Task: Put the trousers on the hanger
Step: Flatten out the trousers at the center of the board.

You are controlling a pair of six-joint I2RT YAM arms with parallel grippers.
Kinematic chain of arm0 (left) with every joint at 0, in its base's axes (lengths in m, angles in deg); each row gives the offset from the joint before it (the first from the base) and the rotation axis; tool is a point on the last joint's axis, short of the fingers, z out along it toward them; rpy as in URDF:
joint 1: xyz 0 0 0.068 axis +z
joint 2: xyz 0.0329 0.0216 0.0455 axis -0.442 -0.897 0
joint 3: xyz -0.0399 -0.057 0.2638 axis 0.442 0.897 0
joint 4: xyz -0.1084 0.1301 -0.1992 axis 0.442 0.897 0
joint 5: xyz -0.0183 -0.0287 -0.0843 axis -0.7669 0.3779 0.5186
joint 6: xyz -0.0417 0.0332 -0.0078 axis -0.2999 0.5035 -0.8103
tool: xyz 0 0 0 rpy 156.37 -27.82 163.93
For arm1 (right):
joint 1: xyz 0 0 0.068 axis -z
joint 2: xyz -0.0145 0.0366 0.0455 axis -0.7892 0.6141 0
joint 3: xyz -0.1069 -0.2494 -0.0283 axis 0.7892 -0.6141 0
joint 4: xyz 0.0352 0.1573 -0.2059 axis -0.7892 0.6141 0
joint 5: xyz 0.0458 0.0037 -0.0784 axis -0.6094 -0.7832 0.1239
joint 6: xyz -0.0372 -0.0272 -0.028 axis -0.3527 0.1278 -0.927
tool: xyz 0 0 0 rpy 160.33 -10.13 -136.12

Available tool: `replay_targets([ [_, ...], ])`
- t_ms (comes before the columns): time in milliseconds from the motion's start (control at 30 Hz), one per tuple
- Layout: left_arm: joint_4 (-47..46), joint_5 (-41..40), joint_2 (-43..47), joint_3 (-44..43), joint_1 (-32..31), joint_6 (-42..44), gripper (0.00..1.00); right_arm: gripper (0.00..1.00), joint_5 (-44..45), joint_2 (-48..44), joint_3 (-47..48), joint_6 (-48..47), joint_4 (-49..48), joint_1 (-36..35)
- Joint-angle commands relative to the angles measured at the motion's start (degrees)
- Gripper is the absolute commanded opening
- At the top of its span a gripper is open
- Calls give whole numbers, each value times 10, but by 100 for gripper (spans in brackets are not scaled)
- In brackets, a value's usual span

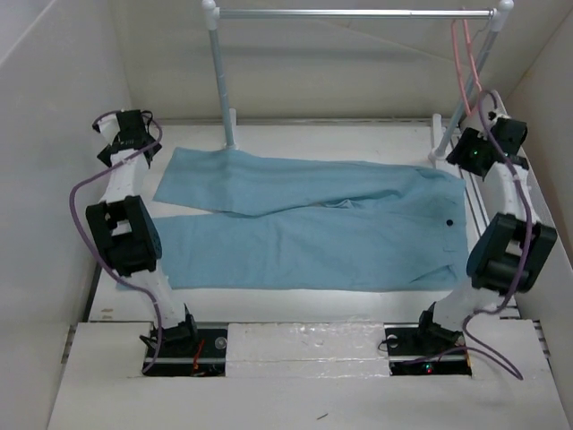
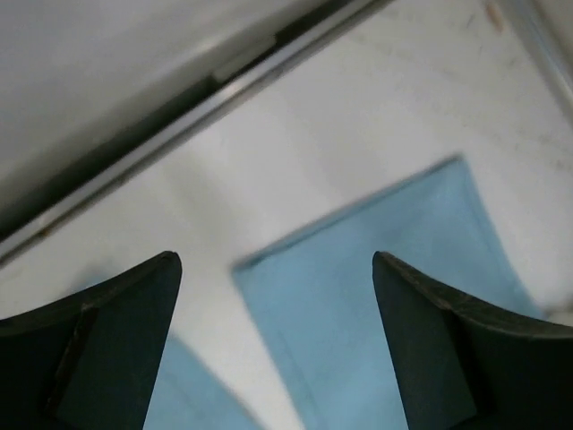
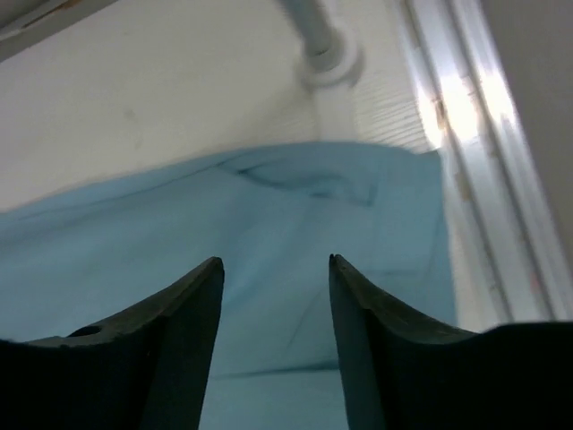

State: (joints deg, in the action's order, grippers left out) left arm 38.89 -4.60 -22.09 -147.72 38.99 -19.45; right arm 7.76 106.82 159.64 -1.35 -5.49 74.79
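Note:
The light blue trousers (image 1: 304, 224) lie flat on the table, waistband with a dark button to the right, two legs running left. The pink hanger (image 1: 466, 63) hangs on the silver rail at its right end. My left gripper (image 1: 134, 143) is open and empty above the leg ends; in the left wrist view (image 2: 277, 260) the hems (image 2: 385, 287) lie below it. My right gripper (image 1: 466, 154) is open and empty above the waistband; the right wrist view (image 3: 276, 262) shows the waist fabric (image 3: 269, 224) below its fingers.
A silver rail (image 1: 349, 13) on white posts (image 1: 219, 72) stands at the back of the table. White walls enclose the left, right and back sides. A rail post foot (image 3: 327, 54) stands just beyond the waistband.

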Motion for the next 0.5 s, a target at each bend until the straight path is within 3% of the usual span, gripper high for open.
replay_targets([
  [0, -3, 48, 134, 119, -19, -38, 83, 53, -10, -120, -112, 4, -57, -64],
  [33, -13, 66, 160, 163, -19, -47, 68, 21, -15, -172, -144, 8, -77, -81],
  [67, -30, 76, 212, 238, -19, -53, 48, 4, -17, -194, -171, 14, -75, -97],
  [133, -30, 91, 283, 296, -13, -79, 0, 0, -43, -265, -251, 22, -93, -151],
  [300, -2, 129, 415, 448, -13, -118, 0, 0, -114, -369, -353, -6, -74, -323],
  [333, 9, 139, 450, 466, -13, -134, 4, 3, -142, -376, -371, -23, -56, -383],
  [400, 52, 127, 480, 504, -8, -186, 21, 11, -160, -395, -383, -42, -29, -435],
  [433, 62, 111, 508, 518, 0, -200, 37, 20, -148, -404, -393, -59, -4, -484],
  [467, 81, 102, 520, 540, 9, -223, 44, 26, -142, -414, -399, -66, 2, -504],
])
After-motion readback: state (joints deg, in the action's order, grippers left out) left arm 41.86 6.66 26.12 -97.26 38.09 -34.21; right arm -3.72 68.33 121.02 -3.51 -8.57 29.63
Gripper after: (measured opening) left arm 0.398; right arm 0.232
